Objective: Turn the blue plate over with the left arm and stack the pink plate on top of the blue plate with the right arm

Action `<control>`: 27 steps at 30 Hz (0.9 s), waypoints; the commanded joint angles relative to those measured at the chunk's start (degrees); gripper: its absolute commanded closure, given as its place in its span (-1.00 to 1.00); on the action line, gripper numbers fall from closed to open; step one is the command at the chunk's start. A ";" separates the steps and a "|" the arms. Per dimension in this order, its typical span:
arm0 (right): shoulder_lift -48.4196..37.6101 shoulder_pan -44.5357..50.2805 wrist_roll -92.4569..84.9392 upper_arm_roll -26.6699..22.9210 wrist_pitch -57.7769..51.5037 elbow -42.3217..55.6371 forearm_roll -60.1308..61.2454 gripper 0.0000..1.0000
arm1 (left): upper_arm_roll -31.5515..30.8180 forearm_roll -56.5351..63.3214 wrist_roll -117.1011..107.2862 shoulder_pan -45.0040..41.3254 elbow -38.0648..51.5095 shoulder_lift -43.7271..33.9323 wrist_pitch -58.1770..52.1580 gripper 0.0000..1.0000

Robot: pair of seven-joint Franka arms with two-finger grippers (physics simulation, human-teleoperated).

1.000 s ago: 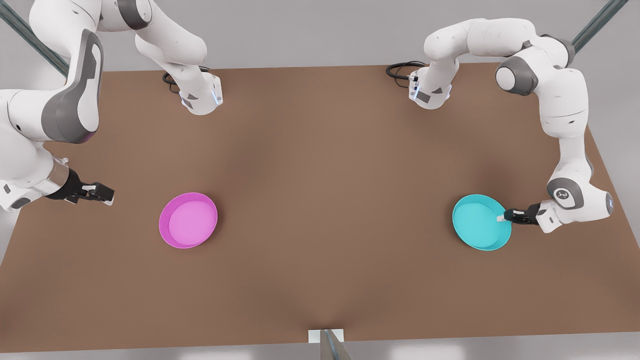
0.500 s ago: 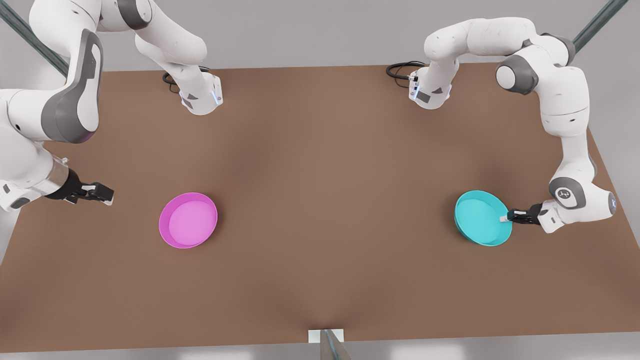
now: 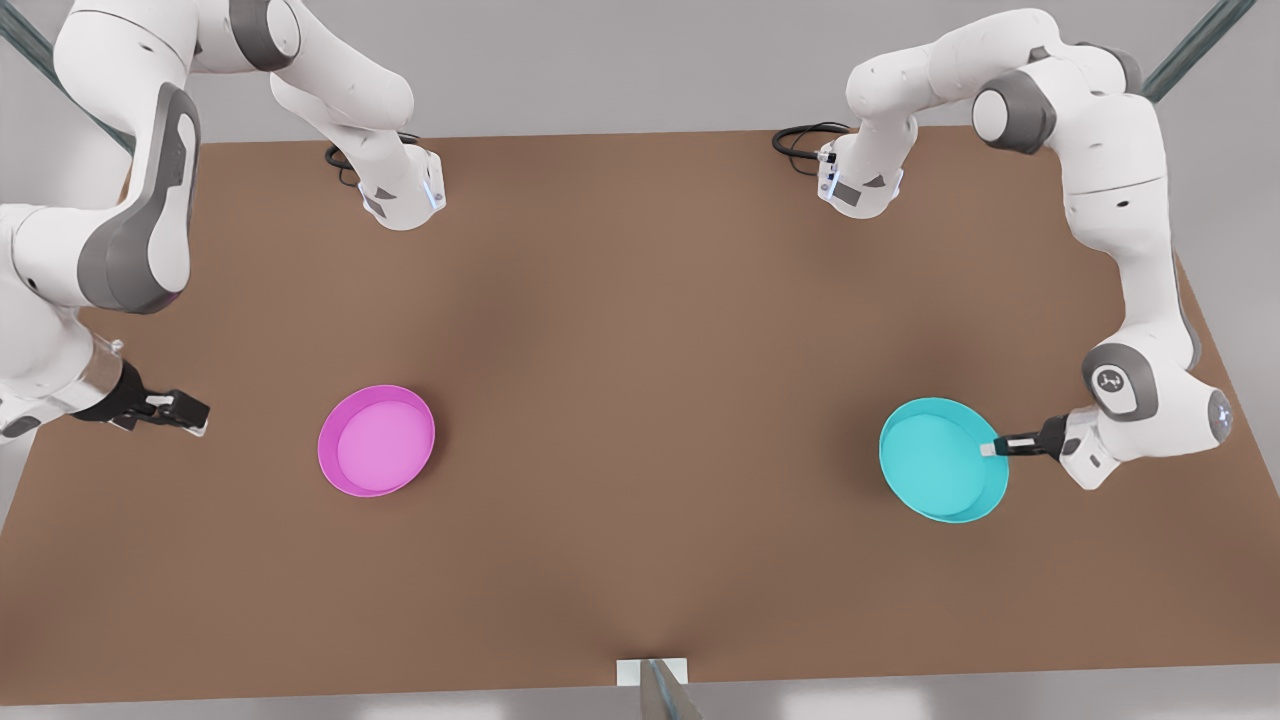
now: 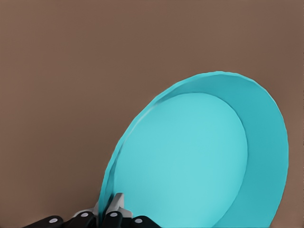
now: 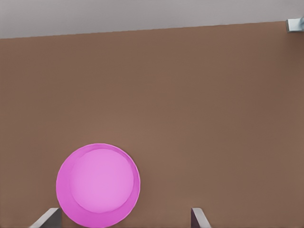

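The left tool (image 3: 990, 449) pinches the 3 o'clock rim of the round turquoise plastic plate (image 3: 938, 472), at the front view's right of the brown counter (image 3: 640, 400). An edge grip like that suits the flip, leaving the dish free to swing. The left wrist view shows what the front view hides: fingers (image 4: 115, 205) clamped either side of the rim, the plate tilted off the counter. The right tool (image 3: 170, 410) waits, fingers spread, at 9 o'clock of the flat-lying round magenta plastic plate (image 3: 376, 440), well apart.
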 commanded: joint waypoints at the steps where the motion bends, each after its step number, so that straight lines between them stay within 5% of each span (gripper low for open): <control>1: 0.00 0.03 0.00 0.00 -0.09 0.00 0.00 -1.00 | 0.02 -5.05 -0.26 -0.12 0.01 -0.13 -0.16 0.57; 27: 0.35 -0.41 0.26 0.09 -0.09 0.00 0.09 -1.00 | -2.36 3.39 -40.42 -29.74 4.75 -7.08 -0.95 0.57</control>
